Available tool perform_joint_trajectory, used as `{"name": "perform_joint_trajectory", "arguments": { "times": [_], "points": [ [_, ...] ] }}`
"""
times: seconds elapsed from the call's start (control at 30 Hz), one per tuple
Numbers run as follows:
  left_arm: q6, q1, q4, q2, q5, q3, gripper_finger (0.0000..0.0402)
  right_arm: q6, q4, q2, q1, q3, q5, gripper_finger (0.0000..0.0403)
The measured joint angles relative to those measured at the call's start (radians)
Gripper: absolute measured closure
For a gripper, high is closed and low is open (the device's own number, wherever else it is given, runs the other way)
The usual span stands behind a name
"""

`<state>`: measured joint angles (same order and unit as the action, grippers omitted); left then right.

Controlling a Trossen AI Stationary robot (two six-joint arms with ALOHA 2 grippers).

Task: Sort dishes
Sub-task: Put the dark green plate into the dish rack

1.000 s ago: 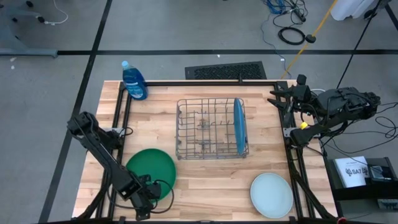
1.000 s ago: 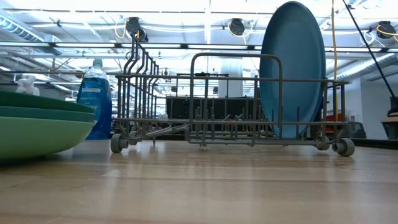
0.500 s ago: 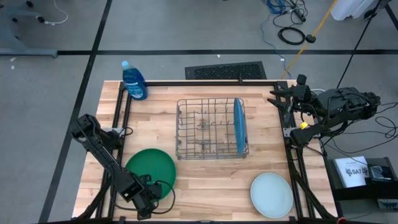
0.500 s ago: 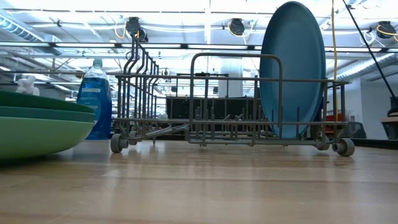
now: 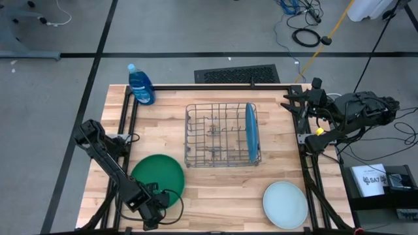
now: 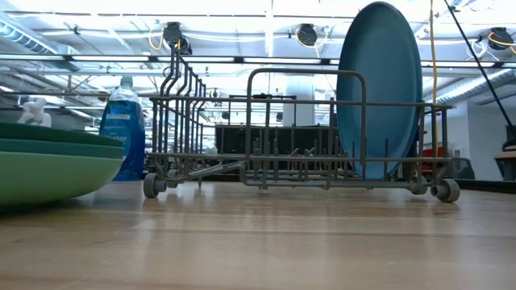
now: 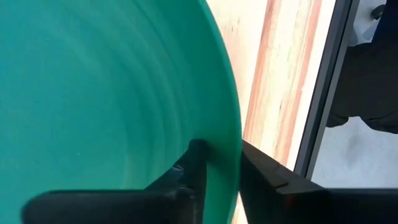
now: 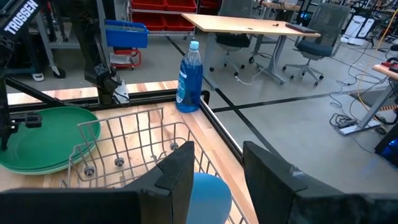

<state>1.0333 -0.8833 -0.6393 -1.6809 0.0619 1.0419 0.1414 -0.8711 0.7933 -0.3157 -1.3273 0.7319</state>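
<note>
Our left gripper (image 7: 219,163) is closing on the green plate's (image 5: 157,174) rim, ready to lift it toward the rack (image 5: 222,134). Our right gripper (image 8: 217,165) waits parted, off-table.

Light wooden worktop (image 5: 215,189), planked, framed by dark rails. Carried a grey wire rack (image 5: 219,136) at centre, a blue bottle (image 5: 140,85) at the far left corner, stacked green plates (image 5: 158,177) near left, a pale mint plate (image 5: 285,203) near right.
</note>
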Motion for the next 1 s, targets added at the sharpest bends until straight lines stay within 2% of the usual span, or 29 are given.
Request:
{"name": "perform_joint_trajectory", "arguments": {
  "times": [0.17,0.37,0.53,1.0],
  "points": [
    [-0.005,0.001,-0.008,0.009,0.016,0.002,0.039,0.0,0.0,0.0,0.0,0.0,0.0,0.0273],
    [-0.028,0.001,-0.023,0.052,0.031,0.018,0.0394,0.002,0.0,0.0,0.0,0.0,0.0,0.0273],
    [-0.029,0.005,-0.108,0.117,0.033,0.068,0.0401,0.003,0.0,0.0,0.0,0.0,0.0,0.0273],
    [-0.247,0.003,-0.353,0.339,-0.118,0.314,0.04,0.003,-0.001,0.0,0.0,0.0,0.0,0.0273]
  ]
}}
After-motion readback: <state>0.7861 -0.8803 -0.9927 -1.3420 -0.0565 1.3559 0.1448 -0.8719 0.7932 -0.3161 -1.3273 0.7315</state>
